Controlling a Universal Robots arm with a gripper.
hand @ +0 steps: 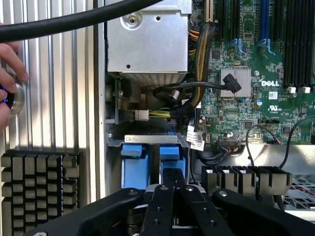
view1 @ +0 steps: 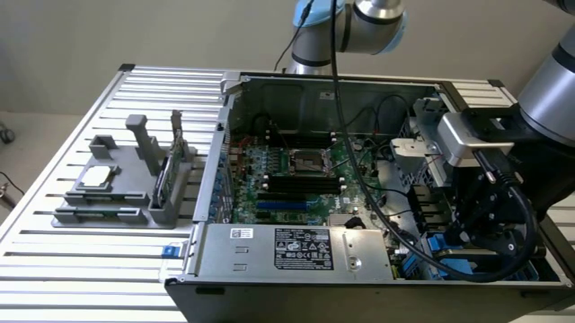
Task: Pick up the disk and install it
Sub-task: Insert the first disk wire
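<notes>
Over the open computer case (view1: pixel 214 168), in the exterior view, my gripper (view1: pixel 469 242) hangs low inside the corner at the exterior view's right, near the front edge. The disk (view1: pixel 446 261) sits just below it in that corner of the case, and only its blue carrier shows. The case lies on a slatted aluminium table (view1: pixel 90 269) that runs out past it on every side I can see. Outside the case, towards the exterior view's left, a grey tray (view1: pixel 117 215) stands on the slats with a small silver chip (view1: pixel 97 176) on it. Inside the case lie the green motherboard (view1: pixel 297 171) and, along the front wall, a long grey box (view1: pixel 297 249) with a black-and-white label. Behind the case rises a plain beige wall (view1: pixel 134 33).

In the wrist view my gripper (hand: pixel 170 176) has its fingers drawn narrow, almost together. Their tips reach down to the disk (hand: pixel 132 164) and its blue carrier in the bay of the case. I cannot tell whether they pinch it. The motherboard (hand: pixel 246 98) and the grey box (hand: pixel 147 39) lie further inside the case. Outside the case wall the table (hand: pixel 59 113) shows its slats, and a person's hand (hand: pixel 7 81) rests there on a round metal knob (hand: pixel 15 100). A thick black cable (hand: pixel 74 22) crosses above the case.
</notes>
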